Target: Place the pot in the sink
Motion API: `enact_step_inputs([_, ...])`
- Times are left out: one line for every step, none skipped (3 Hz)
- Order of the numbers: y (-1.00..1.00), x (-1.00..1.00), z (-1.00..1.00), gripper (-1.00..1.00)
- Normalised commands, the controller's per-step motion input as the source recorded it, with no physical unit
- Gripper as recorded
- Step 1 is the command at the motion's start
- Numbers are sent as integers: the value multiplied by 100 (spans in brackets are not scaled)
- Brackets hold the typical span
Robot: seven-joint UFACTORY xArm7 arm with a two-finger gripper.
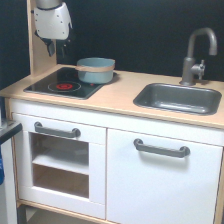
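Jaws hang above the stovetop's [64, 82] back corner, too blurred and dark to tell whether they are spread or closed; they hold nothing. The pot [96, 70] sits on the stovetop's edge nearest the sink [178, 98], well apart from it along the tabletop [117, 95]. A grip on the thin rim may slip, or the carried pot may clip the faucet [196, 52].
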Motion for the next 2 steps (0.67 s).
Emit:
enact_step_inputs([60,40,-45,100])
enact_step_inputs([35,-6,-73,100])
